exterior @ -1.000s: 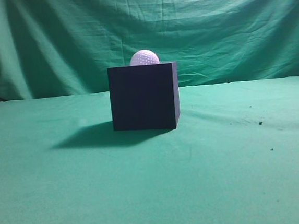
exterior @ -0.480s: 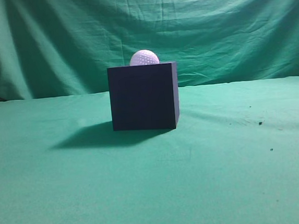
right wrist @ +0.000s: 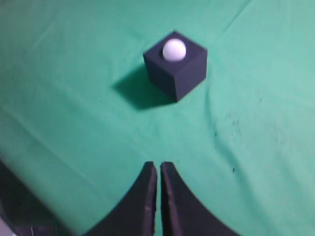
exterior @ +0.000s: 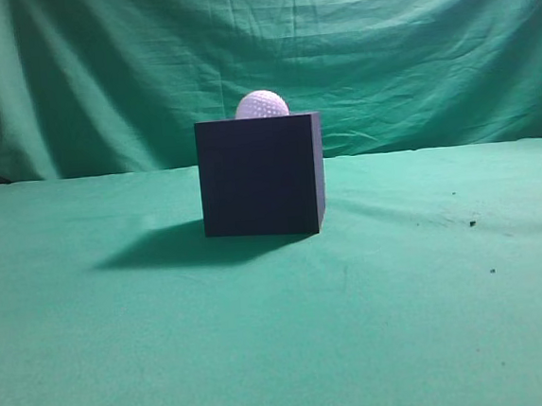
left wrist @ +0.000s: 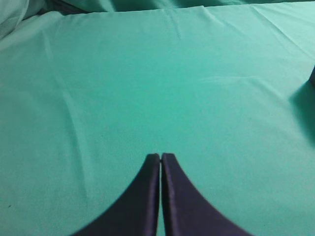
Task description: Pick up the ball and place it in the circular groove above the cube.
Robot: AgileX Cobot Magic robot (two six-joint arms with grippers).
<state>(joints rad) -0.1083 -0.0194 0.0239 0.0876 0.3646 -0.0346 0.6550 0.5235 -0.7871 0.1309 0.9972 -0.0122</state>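
While the ball (exterior: 261, 104) sits atop the cube (exterior: 261, 175), both grippers hover well apart from it, jaws together.

There was one ball (exterior: 261, 104), one cube (exterior: 260, 175), and two hands: left hand (left wrist: 160, 157), right hand (right wrist: 158, 166).

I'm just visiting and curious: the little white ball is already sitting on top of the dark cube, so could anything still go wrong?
Probably little. The ball sits only partly sunk into the cube, so a knock could roll it off. The right gripper is shut, empty and well back from the cube; the left gripper is shut over bare green cloth. A careless sweep by either arm is the main risk.
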